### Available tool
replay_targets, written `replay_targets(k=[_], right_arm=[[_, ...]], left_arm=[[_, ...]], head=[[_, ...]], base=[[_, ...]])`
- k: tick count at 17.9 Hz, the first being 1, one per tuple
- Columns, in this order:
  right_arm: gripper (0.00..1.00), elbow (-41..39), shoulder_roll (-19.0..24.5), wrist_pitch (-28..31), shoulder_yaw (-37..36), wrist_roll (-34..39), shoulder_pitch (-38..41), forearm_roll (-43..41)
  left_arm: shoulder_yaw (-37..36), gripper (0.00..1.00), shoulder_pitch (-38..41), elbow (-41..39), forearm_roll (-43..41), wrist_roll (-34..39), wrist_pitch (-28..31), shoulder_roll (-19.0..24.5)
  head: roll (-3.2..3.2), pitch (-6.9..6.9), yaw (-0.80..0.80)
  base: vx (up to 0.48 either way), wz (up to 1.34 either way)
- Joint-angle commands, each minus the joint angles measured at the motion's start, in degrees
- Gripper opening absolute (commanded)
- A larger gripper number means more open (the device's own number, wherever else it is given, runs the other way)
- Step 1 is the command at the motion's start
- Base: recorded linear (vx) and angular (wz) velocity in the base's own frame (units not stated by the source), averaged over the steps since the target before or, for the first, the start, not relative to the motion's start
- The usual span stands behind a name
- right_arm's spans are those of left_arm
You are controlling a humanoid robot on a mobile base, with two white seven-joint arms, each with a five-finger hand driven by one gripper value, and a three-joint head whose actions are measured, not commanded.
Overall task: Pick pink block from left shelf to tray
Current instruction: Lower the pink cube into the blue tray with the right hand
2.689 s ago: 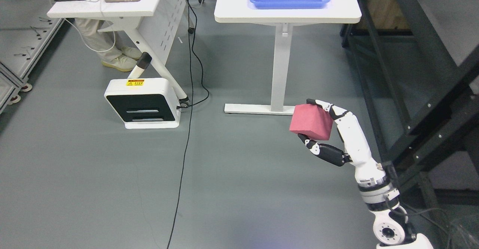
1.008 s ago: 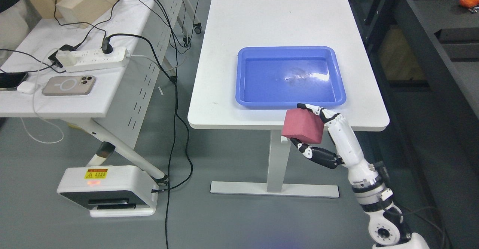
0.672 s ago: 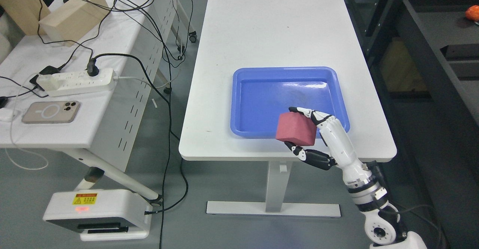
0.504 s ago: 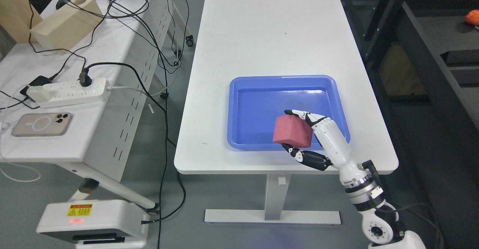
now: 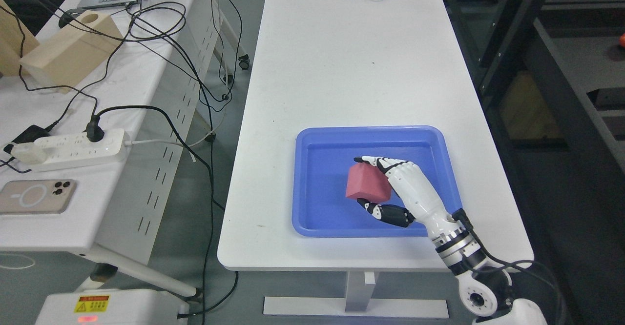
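Note:
A pink block (image 5: pixel 365 184) is held in my right hand (image 5: pixel 365 182), whose arm comes in from the lower right. The fingers (image 5: pixel 378 162) curl over the block's top and the dark thumb (image 5: pixel 385 212) presses its underside. The block hangs over the middle of a blue tray (image 5: pixel 315 217) that lies on a white table (image 5: pixel 342 61). I cannot tell whether the block touches the tray floor. My left arm is out of view.
A second white table (image 5: pixel 73 217) stands at the left with a power strip (image 5: pixel 68 149), a phone (image 5: pixel 34 196), a wooden box (image 5: pixel 68 54) and tangled cables. A dark shelf frame (image 5: pixel 547 56) stands at the right. A white floor unit (image 5: pixel 112 308) sits at the lower left.
The camera has moved forward, so the table and tray now sit lower and closer. My right hand has carried the pink block from in front of the table edge to over the tray.

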Motion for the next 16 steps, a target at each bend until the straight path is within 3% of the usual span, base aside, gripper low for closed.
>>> replay_targets(k=[1,2,6,9,16], right_arm=[[0.11,0.0,-1.0,1.1,2.6,1.9,-0.1,3.0],[0.15,0.1,-1.0,2.2,2.5,2.6,-0.1,3.0],[0.49,0.1,-1.0,8.6,2.5,4.5,-0.1,2.1],[0.67,0.0,-1.0,10.8,2.5,4.5,-0.1,1.5],[0.84,0.0,-1.0,11.2,1.7,4.5,-0.1,-5.3]], left_arm=[[0.0,1.00,-1.7,-1.0,0.0,0.0,0.0,1.0],[0.0,1.00,-1.7,-1.0,0.0,0.0,0.0,1.0],[0.0,1.00,-1.7,-1.0,0.0,0.0,0.0,1.0],[0.0,1.00,-1.8,-1.0,0.0,0.0,0.0,1.0],[0.0,1.00,-1.7,-1.0,0.0,0.0,0.0,1.0]], head=[[0.00,0.00,0.00],[0.00,0.00,0.00],[0.00,0.00,0.00],[0.00,0.00,0.00],[0.00,0.00,0.00]], base=[[0.187,0.03],[0.172,0.03],[0.149,0.02],[0.118,0.02],[0.067,0.00]])
